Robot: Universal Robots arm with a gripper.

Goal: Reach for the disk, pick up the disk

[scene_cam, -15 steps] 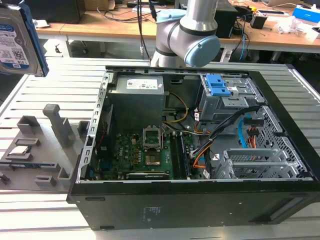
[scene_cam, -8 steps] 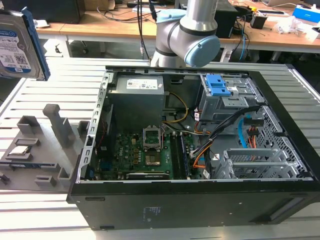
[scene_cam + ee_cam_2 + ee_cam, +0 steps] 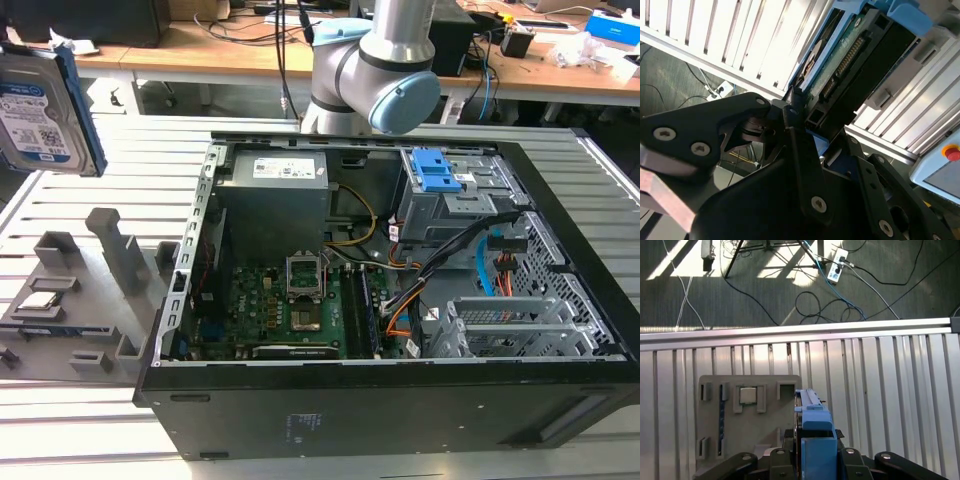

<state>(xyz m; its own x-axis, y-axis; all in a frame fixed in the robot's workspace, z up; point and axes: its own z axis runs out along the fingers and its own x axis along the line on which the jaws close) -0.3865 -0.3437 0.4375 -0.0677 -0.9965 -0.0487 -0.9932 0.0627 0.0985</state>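
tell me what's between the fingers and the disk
Nothing. In the second wrist view the fingers clamp straight onto the disk; the first wrist view shows it above the slatted table.

The disk (image 3: 42, 108) hangs high in open air at the exterior view's left, clamped in the jaws of the gripper (image 3: 813, 442) with nothing touching it. Below it the slatted surface (image 3: 110, 170) is bare on the far side. The grey tray (image 3: 755, 430) nearer by carries upright posts (image 3: 122, 252) that block a low pass. The computer case (image 3: 400, 400) walls off the exterior view's right. Inside it, cables (image 3: 440, 275) and the drive cage (image 3: 445, 200) crowd one half, while the motherboard (image 3: 290, 300) lies open from above.
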